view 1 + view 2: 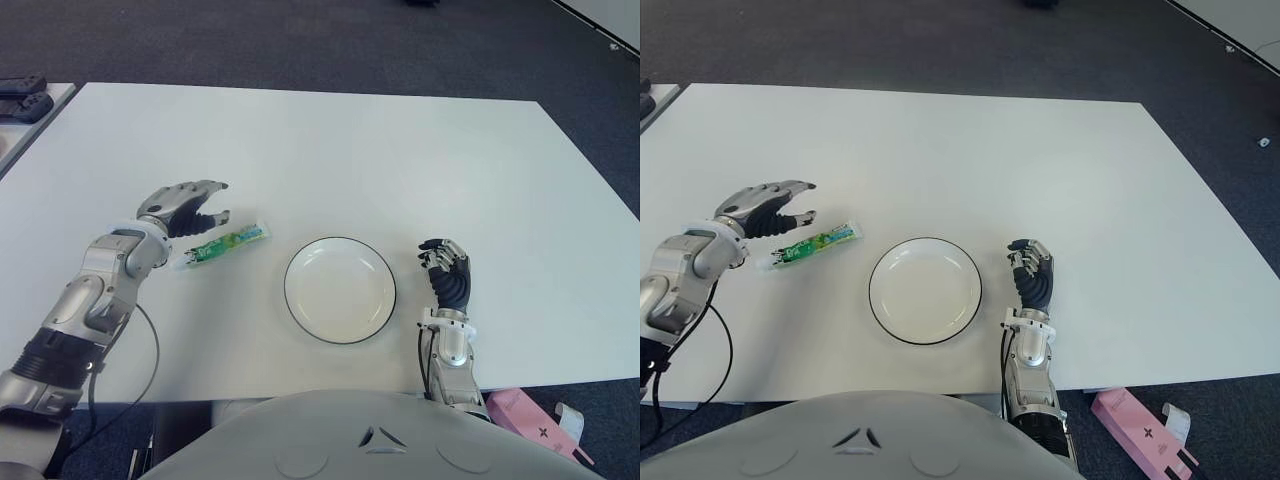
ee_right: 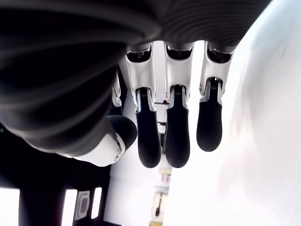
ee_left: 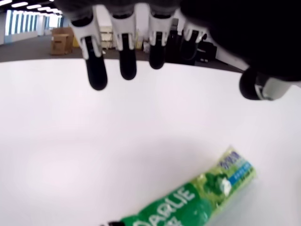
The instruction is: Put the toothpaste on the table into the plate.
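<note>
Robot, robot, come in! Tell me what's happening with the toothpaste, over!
Left hand open above toothpaste. Toothpaste on table, left of empty plate. Right hand idle beside plate. Path clear.

Both eye views looked steeply down from the head, sharing the white worktop (image 1: 400, 150); wrist cameras sat close behind each hand's fingers.

1. An office or lab room: dark grey carpet (image 1: 300, 40) runs beyond the far edge of a plain white table (image 1: 400, 160).
2. The left wrist view shows ceiling strip lights (image 3: 28, 4), windows and stacked cardboard boxes (image 3: 60, 40).
</note>
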Controlling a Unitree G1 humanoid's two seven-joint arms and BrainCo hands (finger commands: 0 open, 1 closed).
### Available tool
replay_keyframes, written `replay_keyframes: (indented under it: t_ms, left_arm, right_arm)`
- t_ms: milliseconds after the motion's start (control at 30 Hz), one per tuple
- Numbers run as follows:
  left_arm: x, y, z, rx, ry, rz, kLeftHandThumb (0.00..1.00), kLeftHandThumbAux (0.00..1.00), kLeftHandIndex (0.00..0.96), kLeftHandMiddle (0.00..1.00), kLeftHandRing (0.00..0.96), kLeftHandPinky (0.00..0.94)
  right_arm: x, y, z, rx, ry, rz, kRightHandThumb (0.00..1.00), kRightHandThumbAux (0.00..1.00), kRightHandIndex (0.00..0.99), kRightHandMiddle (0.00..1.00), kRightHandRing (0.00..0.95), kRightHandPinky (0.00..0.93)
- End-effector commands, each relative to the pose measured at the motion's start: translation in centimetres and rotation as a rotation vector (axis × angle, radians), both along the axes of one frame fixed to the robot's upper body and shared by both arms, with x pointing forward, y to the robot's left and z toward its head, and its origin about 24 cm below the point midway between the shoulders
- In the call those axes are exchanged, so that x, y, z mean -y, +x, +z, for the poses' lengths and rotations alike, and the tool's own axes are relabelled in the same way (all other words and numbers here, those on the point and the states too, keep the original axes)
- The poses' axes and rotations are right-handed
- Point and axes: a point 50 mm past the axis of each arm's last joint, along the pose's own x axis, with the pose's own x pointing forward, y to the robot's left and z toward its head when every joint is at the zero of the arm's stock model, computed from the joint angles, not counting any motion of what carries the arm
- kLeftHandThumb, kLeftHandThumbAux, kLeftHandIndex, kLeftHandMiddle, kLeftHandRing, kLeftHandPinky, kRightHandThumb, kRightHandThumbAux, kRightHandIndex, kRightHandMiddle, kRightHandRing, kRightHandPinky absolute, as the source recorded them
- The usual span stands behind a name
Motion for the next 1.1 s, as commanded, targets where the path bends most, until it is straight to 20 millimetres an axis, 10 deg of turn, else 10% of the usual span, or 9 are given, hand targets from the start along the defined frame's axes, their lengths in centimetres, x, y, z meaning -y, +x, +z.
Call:
replay_keyframes:
  t_ms: [33,1100]
  left_arm:
    - [0.1,-0.3,-0.5,-0.095,0.031,-0.034,0.491,0.229,0.038,0.104,0.173,0.287]
    - [1.4,-1.7,-4.3,-0.404,0.122,-0.165,0.506,0.229,0.040,0.121,0.138,0.217]
  right_arm:
    - [0.0,-0.4,-0.4,-0.024,0.000,0.000,0.711,0.731,0.428,0.496,0.516,0.528]
    - [0.1,-0.6,-0.3,-0.023,-0.001,-0.006,0.711,0.731,0.428,0.494,0.513,0.524]
